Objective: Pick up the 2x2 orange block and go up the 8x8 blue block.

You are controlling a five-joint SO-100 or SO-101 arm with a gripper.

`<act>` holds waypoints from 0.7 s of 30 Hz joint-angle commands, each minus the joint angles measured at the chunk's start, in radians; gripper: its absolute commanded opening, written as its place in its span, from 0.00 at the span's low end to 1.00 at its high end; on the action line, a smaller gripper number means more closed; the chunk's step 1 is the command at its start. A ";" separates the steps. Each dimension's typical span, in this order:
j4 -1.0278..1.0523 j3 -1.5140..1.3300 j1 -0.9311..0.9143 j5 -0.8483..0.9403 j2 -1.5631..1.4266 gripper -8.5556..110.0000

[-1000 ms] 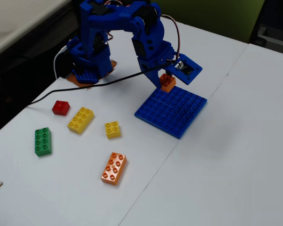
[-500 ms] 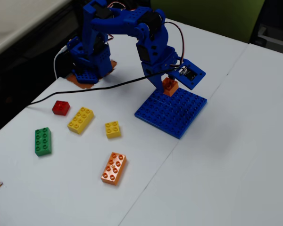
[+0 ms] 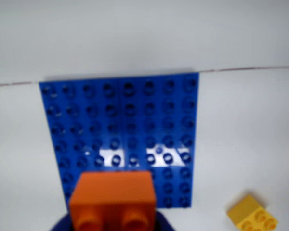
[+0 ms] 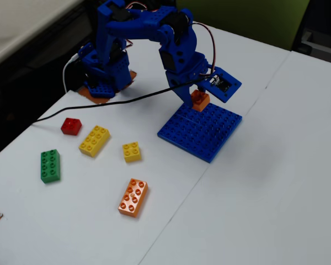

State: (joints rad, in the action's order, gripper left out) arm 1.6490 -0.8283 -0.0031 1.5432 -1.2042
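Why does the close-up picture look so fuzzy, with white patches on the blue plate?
In the wrist view the whole frame is soft, and lamp glare whitens part of the 8x8 blue block; the fixed view is sharper, with even light and faint shadows.

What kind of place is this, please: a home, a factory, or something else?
Probably a hobby or lab workbench. A small blue robot arm stands on white tables, its fingers holding the 2x2 orange block over the 8x8 blue block, with loose toy bricks like the green brick nearby.
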 commanded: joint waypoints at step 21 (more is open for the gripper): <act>0.063 0.091 0.018 0.015 0.009 0.07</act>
State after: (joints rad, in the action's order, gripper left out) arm 1.7058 -0.7869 0.0015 1.5524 -1.1858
